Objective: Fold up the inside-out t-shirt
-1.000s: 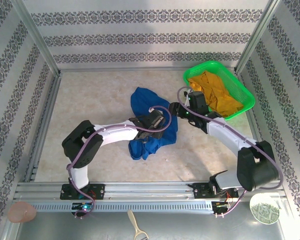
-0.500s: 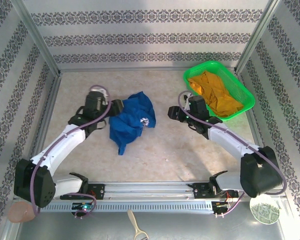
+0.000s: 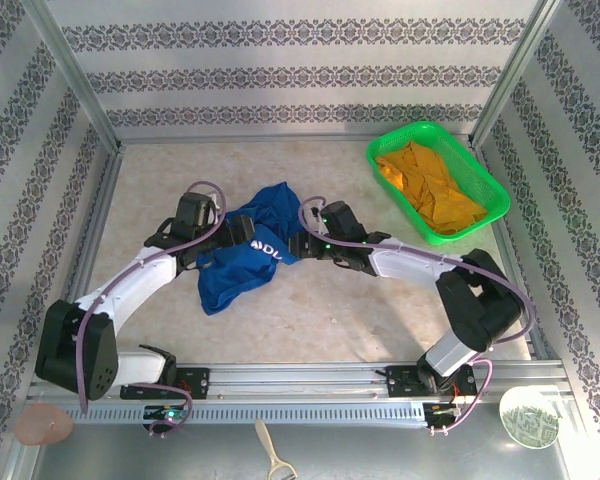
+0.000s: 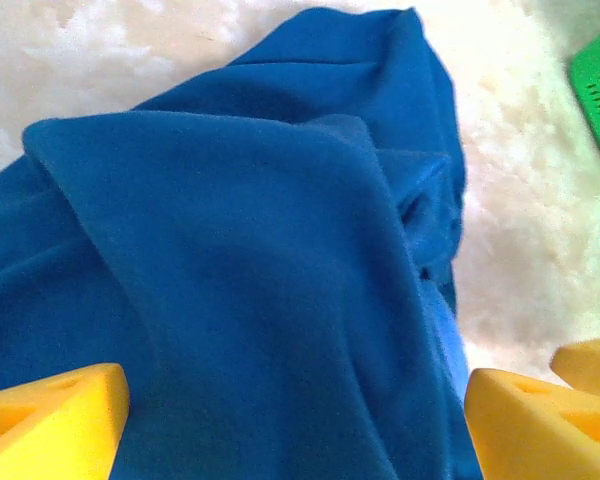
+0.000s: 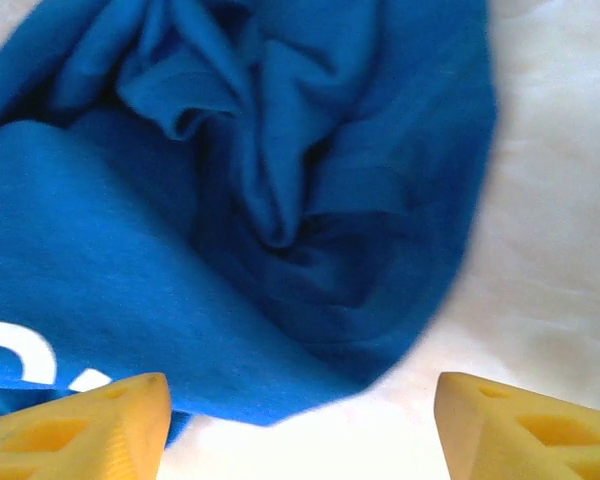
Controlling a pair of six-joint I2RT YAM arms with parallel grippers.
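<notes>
Between the left gripper [image 4: 290,410] and the right gripper [image 5: 300,400], the inside-out t-shirt [image 3: 242,260] lies in a crumpled heap on the counter [image 3: 380,310]. Both grippers are released. In each wrist view the yellow fingers [image 4: 50,420] stand wide apart with nothing pinched. Below the left gripper the blue cloth runs loose from one finger to the other. Ahead of the right gripper the heap's rounded edge curls over, with bare counter off to that gripper's right.

Expect the shirt to handle as light, limp cotton. It has no stiffness, so it will sag from whatever point you lift, and a raised bunch will likely drag the folds next to it. It looks neither fragile nor slippery, but a pinch on a thick ridge may catch several layers at once.

White lettering [image 5: 20,365] shows low and to the left of the right gripper, so part of the chest panel lies there. My judgement is to take single-layer edges, a hem or a shoulder seam, one per gripper and well apart, so that the lift spreads the cloth. You cannot tell collar from sleeve in this heap, so sort that out before you close.

The green basket [image 3: 485,175] with the orange-yellow garment [image 3: 430,185] sits well behind the right gripper. Leave it alone.
</notes>
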